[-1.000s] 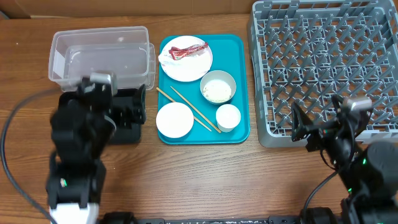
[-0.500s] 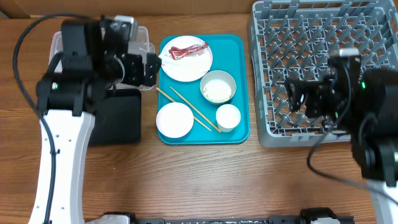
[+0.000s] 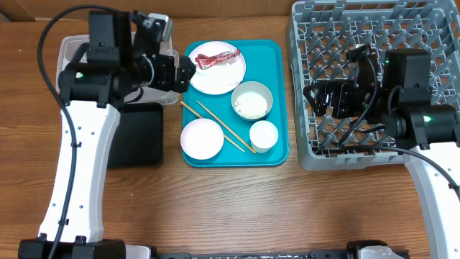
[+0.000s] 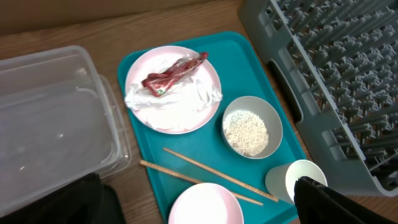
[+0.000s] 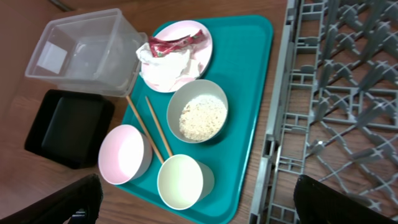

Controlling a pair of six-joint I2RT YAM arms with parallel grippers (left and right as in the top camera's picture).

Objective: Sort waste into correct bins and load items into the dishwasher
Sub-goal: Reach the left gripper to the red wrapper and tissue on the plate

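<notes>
Atop the crumpled white paper napkin (image 4: 193,102) on the white round plate (image 4: 152,61), far end of the teal plastic serving tray (image 4: 249,68): small red shiny wrapper (image 4: 171,73); probably feather-light, crinkly, slick; best pinched at a raised fold mid-length, clear of the soft napkin; left gripper (image 3: 185,73) hovering beside the plate, fingers spread wide; right gripper (image 3: 313,98) over the large grey plastic dish rack (image 3: 374,43), likewise spread; clear rectangular plastic tub (image 4: 50,118) just beside the tray; thin wooden chopsticks (image 4: 211,174) and rice-filled white bowl (image 4: 275,124) near, seemingly not obstructing.

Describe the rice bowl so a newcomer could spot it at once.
In the overhead view, find the teal serving tray in the middle of the table, between the clear tub and the grey dish rack. On its right half, just below the white plate, sits a white bowl; unlike the empty bowl and cup nearby, it holds rice grains.
</notes>
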